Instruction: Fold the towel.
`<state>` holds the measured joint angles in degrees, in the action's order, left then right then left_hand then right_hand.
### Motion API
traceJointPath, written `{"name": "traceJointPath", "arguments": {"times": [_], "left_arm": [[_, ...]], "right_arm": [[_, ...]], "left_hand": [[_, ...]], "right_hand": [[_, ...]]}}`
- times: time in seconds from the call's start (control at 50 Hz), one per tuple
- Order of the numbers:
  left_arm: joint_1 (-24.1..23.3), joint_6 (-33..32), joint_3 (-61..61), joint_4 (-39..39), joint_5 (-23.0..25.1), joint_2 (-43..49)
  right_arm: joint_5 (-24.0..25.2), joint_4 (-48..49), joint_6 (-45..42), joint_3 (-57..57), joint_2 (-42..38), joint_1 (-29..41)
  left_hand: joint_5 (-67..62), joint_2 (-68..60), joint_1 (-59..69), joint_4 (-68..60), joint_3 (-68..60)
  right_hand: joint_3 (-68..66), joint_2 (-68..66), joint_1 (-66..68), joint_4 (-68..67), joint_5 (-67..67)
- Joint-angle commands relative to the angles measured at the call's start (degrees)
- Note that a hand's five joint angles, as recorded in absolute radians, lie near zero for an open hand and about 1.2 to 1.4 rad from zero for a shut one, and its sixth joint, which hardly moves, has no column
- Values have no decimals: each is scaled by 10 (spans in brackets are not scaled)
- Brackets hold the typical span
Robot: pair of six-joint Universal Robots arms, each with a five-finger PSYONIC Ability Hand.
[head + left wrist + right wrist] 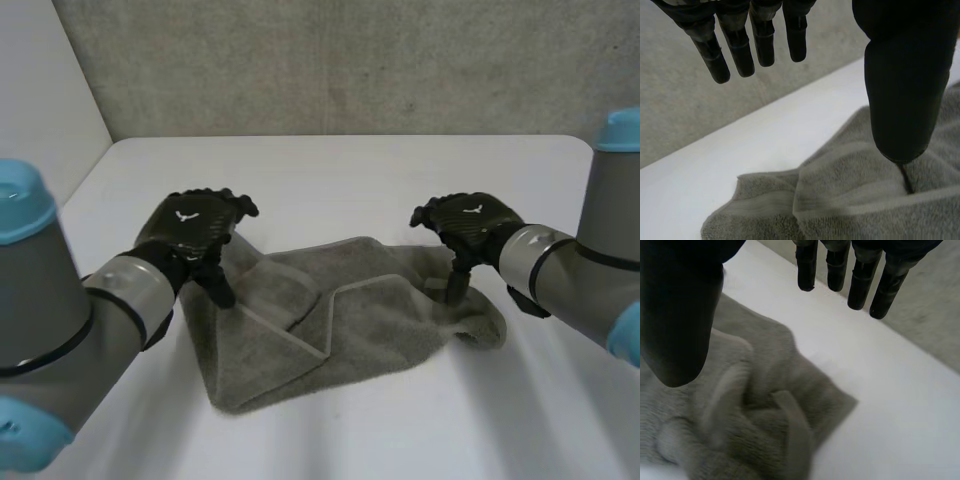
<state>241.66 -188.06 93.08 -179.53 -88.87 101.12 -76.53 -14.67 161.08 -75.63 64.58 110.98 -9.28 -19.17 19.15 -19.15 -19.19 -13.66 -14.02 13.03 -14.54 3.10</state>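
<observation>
A grey towel (340,320) lies loosely folded and rumpled in the middle of the white table (400,170), one flap turned over towards its left side. My left hand (190,228) hovers over the towel's left edge, its thumb pointing down at the cloth. In the left wrist view its fingers (740,45) are straight and spread from the thumb (905,90), and they hold nothing above the towel (850,200). My right hand (470,222) stands over the towel's right edge. Its fingers (860,275) are straight too, apart from its thumb (680,315), with the bunched towel corner (755,405) below.
A grey concrete wall (350,60) runs along the table's far edge, and a pale wall (40,100) stands at the left. Bare tabletop surrounds the towel on all sides.
</observation>
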Motion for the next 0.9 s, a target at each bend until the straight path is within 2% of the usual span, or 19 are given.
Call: {"name": "traceJointPath", "arguments": {"times": [0.02, 0.06, 0.2, 0.26, 0.34, 0.4, 0.56, 0.68, 0.8, 0.9], "left_arm": [[0, -95, -36, 44, 18, 65], [9, -134, -35, 56, 19, 79], [23, -183, -31, 52, 23, 98], [30, -187, -29, 52, 32, 105], [37, -190, -26, 50, 80, 123], [38, -190, -19, 45, 95, 125], [38, -191, 7, -7, 99, 131], [38, -192, 10, -33, 98, 144], [38, -195, 6, -35, 98, 155], [38, -239, 4, -35, 98, 164]], "right_arm": [[31, -72, 38, 88, -80, 7], [31, -77, 39, 100, -89, 8], [31, -90, 40, 143, -132, 9], [31, -107, 41, 164, -153, 9], [32, -126, 48, 187, -175, 13], [32, -129, 51, 196, -186, 16], [31, -133, 51, 203, -203, 22], [31, -140, 50, 211, -209, 25], [31, -142, 50, 218, -210, 27], [31, -150, 49, 227, -212, 27]], "left_hand": [[-36, -37, 37, -37, -36], [-39, -40, 40, -40, -40], [-135, -136, 136, -136, -135], [-135, -136, 136, -136, -136], [-187, -188, 188, -188, -187], [-192, -193, 193, -193, -193], [-202, -203, 203, -203, -203], [-321, -322, 323, -323, -322], [-337, -338, 338, -338, -337], [-395, -396, 397, -397, -396]], "right_hand": [[12, 16, -6, 21, -7], [12, 16, -6, 21, -7], [11, 14, -4, 19, -5], [2, 6, 4, 11, 3], [-38, -34, 44, -29, 44], [-63, -60, 70, -55, 69], [-99, -95, 105, -90, 104], [-243, -239, 249, -234, 249], [-401, -398, 408, -393, 407], [-470, -467, 476, -461, 476]]}}
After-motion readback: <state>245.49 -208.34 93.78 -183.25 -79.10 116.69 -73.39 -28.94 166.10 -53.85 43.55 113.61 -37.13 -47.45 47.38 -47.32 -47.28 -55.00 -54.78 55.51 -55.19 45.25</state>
